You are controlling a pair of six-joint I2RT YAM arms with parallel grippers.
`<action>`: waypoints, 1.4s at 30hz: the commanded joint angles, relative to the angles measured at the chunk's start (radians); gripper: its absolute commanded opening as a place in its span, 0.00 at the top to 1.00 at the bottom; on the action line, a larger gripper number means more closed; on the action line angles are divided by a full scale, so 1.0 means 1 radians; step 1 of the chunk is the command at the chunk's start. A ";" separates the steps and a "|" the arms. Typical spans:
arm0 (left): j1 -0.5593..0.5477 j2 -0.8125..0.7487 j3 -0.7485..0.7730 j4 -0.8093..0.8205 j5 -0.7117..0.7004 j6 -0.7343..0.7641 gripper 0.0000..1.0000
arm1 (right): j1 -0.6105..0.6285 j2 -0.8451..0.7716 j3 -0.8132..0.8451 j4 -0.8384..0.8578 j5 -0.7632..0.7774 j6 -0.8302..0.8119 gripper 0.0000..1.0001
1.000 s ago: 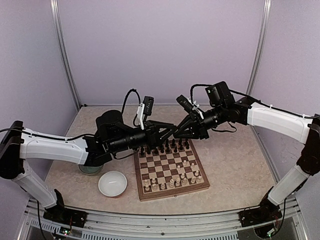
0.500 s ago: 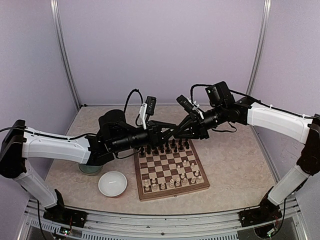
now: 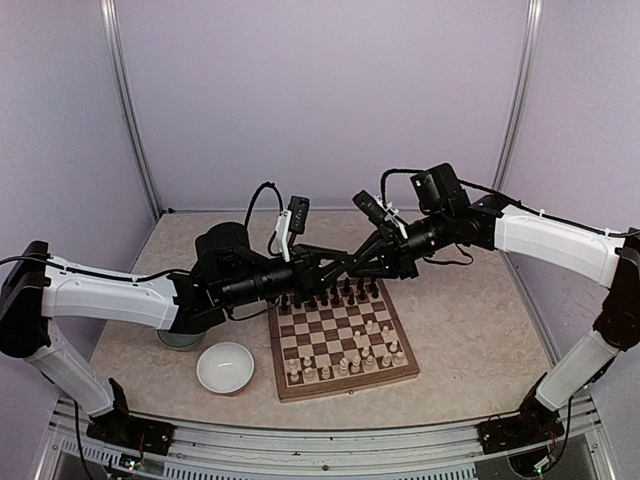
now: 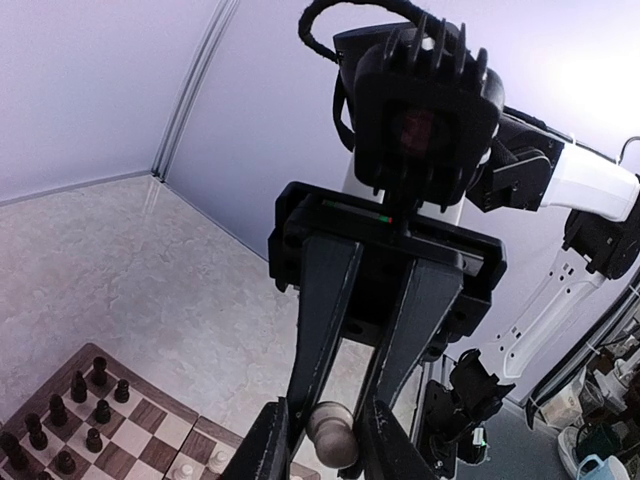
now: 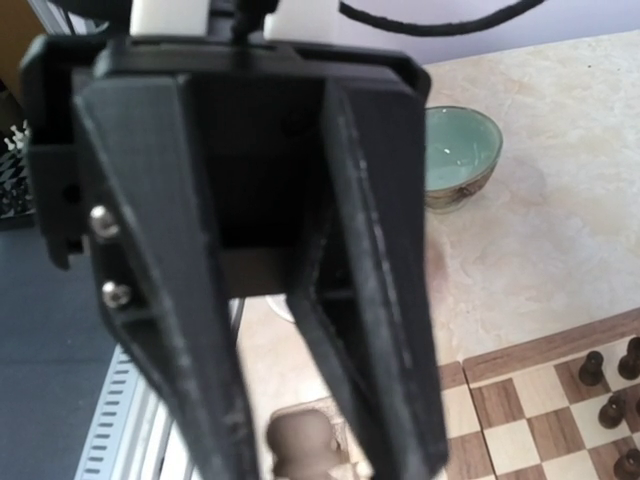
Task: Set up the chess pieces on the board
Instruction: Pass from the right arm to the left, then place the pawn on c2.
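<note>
Two grippers, the left gripper (image 4: 328,450) and the right gripper (image 3: 351,269), crowd one cream piece (image 4: 333,435) in mid-air over the far edge of the board (image 3: 350,387), and that is where trouble could come. If one pulls away while the other has only a glancing hold on the round head, or if both slacken at once, the piece would likely drop onto the dark pieces (image 3: 330,297) ranked along the board's far rows and topple some. Being nearly tip to tip, the two could also knock together and jar it loose. Each sits close on either side of the piece, so one must be bearing it, but which is clenched and which merely flanks it I cannot tell. The piece is small, pale turned wood, a ball head over a narrow collar, its base hidden. The board lies mid-worktop, nearer the near edge, with cream pieces (image 3: 345,365) on its near rows.
</note>
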State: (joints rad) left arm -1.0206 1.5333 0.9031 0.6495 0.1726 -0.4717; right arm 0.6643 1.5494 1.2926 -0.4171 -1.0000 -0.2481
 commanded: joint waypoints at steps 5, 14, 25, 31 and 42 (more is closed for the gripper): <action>0.010 -0.033 -0.024 -0.016 0.006 -0.013 0.81 | -0.006 0.004 -0.011 0.013 -0.020 -0.005 0.93; 0.019 -0.031 0.040 -0.140 0.040 0.055 0.89 | -0.008 0.009 -0.006 -0.067 0.045 -0.106 0.68; 0.039 -0.068 0.281 -0.886 -0.052 0.323 0.90 | -0.224 -0.223 -0.261 0.065 0.210 -0.231 0.39; 0.025 -0.017 0.330 -1.106 -0.091 0.363 0.90 | -0.253 -0.230 -0.343 0.118 0.380 -0.286 0.38; -0.051 0.169 0.364 -1.204 -0.087 0.417 0.90 | -0.253 -0.201 -0.348 0.107 0.337 -0.302 0.38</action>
State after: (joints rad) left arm -1.0489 1.6524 1.2194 -0.5095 0.0883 -0.0933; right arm 0.4137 1.3312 0.9463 -0.3199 -0.6682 -0.5327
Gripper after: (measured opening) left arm 0.113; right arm 0.624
